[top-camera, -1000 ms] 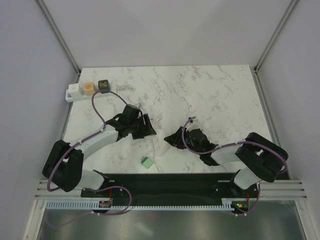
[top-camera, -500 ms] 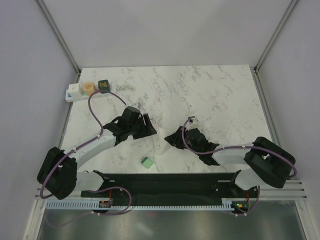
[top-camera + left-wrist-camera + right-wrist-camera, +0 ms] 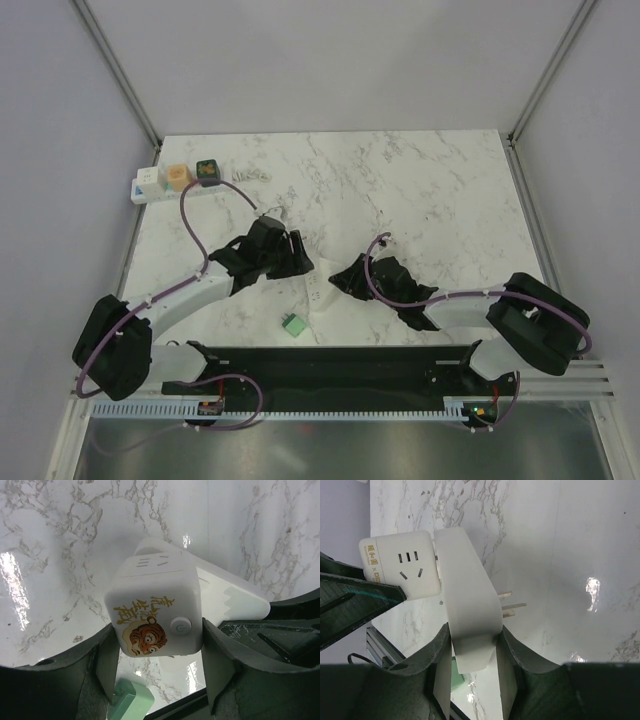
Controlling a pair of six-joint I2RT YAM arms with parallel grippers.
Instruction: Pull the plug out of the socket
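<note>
Marble table (image 3: 470,510); plug (image 3: 470,625) prongs (image 3: 512,601) opposite socket (image 3: 402,565)

green block (image 3: 129,702) — cut off by bottom edge | small grey bits (image 3: 250,175) — too small to identify

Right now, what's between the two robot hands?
A white tiger-sticker cube in the left gripper, joined to a white pronged block in the right gripper; wrist views show it.

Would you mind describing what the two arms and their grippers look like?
The left arm and right arm match: white link covers between bulky black joint housings, with a purple cable looping alongside each. The fingers are broad, dark, matte plastic with paler inner faces. A teal streak shows on a left finger.
</note>
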